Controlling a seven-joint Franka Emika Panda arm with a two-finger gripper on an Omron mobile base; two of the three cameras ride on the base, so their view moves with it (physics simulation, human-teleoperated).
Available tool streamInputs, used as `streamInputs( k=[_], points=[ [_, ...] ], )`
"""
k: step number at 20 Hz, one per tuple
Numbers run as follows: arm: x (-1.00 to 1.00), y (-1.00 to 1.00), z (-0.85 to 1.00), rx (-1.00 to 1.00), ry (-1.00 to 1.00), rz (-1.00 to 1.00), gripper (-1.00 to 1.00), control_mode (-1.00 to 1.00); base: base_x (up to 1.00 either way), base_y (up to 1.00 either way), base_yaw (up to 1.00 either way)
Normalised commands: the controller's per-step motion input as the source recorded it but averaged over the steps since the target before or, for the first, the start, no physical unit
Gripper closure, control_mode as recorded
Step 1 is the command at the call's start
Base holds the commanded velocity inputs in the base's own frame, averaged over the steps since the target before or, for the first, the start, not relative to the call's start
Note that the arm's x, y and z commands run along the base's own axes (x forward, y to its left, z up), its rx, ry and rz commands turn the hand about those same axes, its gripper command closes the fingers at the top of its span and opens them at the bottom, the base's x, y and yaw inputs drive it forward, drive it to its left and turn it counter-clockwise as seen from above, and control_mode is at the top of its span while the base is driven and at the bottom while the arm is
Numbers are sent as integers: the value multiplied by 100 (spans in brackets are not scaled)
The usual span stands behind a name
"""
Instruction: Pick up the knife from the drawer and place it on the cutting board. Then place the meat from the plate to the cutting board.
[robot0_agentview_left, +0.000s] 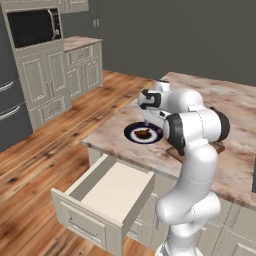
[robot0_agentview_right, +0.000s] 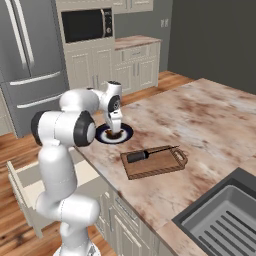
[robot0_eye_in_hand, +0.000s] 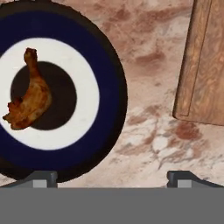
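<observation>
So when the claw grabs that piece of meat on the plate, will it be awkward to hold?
Probably somewhat. The meat is a curved, uneven drumstick shape, so it may twist between the fingers. It looks small and light on the plate, and lies flat, so rolling seems unlikely.

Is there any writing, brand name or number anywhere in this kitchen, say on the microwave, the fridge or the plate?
None can be read.
Microwave: its panel beside the door shows pale specks, too small and blurred to read.
Fridge: plain grey doors, no badge.
Plate: navy rim, white ring, no lettering.
Cutting board and knife: no marks.
</observation>
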Motion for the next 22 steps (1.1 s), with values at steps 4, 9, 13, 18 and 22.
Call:
streamInputs(
  k=[4,9,13,18,22],
  points=[
    [35,14,-14,0,0,0,-100,-100,0,0,0],
    [38,12,-25,-1,2,0,-100,-100,0,0,0],
    [39,1,-26,0,2,0,-100,-100,0,0,0],
    [35,0,-21,0,1,0,-100,-100,0,0,0],
    [35,0,-25,0,3,0,-100,-100,0,0,0]
  ],
)
